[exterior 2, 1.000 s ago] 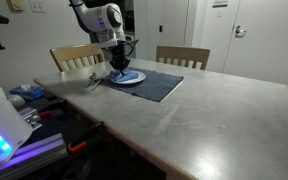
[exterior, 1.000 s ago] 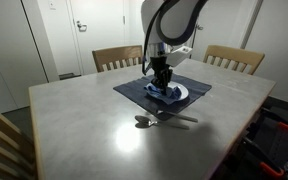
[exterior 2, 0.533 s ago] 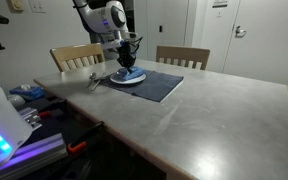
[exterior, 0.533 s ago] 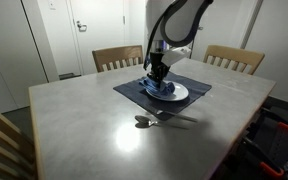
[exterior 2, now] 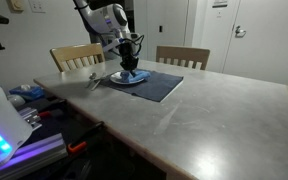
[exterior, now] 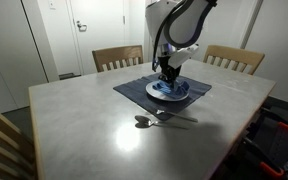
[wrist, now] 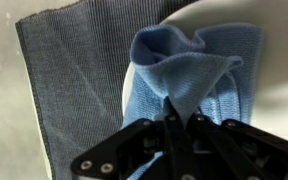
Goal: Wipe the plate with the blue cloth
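A white plate [exterior: 181, 92] sits on a dark blue placemat [exterior: 134, 88] at the far side of the table; it also shows in an exterior view [exterior 2: 117, 79]. My gripper [exterior: 170, 78] is shut on a light blue cloth [wrist: 199, 70] and presses it down on the plate. In the wrist view the cloth is bunched into a fold between my fingertips [wrist: 180, 118] and spreads over the plate [wrist: 282, 60]. In an exterior view the gripper [exterior 2: 131, 68] stands over the plate with the cloth [exterior 2: 134, 76] under it.
A metal spoon [exterior: 144, 121] and another utensil [exterior: 180, 117] lie on the grey table [exterior: 94, 130] in front of the placemat [wrist: 69, 80]. Wooden chairs [exterior: 117, 57] stand behind the table. A bench with tools [exterior 2: 29, 100] is beside it.
My gripper has slid with the cloth across the plate, toward the right in one exterior view. The plate and placemat have stayed put.
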Tool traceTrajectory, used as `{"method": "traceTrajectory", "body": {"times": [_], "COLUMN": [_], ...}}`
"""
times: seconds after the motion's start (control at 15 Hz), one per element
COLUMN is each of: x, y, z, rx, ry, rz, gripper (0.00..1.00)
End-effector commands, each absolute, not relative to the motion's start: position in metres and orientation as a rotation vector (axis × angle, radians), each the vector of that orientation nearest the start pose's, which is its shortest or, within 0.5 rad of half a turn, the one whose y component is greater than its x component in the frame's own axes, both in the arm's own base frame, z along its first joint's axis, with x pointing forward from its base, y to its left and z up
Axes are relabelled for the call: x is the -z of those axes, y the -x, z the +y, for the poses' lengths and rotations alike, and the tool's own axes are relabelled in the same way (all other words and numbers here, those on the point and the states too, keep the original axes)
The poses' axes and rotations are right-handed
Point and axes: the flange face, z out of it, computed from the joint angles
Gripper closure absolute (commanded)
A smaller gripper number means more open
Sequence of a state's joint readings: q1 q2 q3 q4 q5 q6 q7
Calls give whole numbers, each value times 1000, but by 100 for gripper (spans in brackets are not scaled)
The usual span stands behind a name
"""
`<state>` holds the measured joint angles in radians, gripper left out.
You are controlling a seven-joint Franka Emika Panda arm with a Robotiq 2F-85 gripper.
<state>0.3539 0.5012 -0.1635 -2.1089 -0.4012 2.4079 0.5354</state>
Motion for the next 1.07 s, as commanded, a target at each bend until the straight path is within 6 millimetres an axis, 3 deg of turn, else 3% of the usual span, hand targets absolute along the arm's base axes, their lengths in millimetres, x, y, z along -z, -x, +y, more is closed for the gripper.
{"method": "traceTrajectory", "body": {"times": [0.0,0.27,0.47,0.87,1.0], "x": [-166,-166,-169,-175,-174], "y": [-535,-539,-547,-562,-559], "z": [109,135,146,124,114], "rx": [-266,-179,-122,151,110], "ry": [3488,3341,3216,3404,3476], "rz": [-153,-321,-239,-24,33], "gripper": [98,98,98,98,98]}}
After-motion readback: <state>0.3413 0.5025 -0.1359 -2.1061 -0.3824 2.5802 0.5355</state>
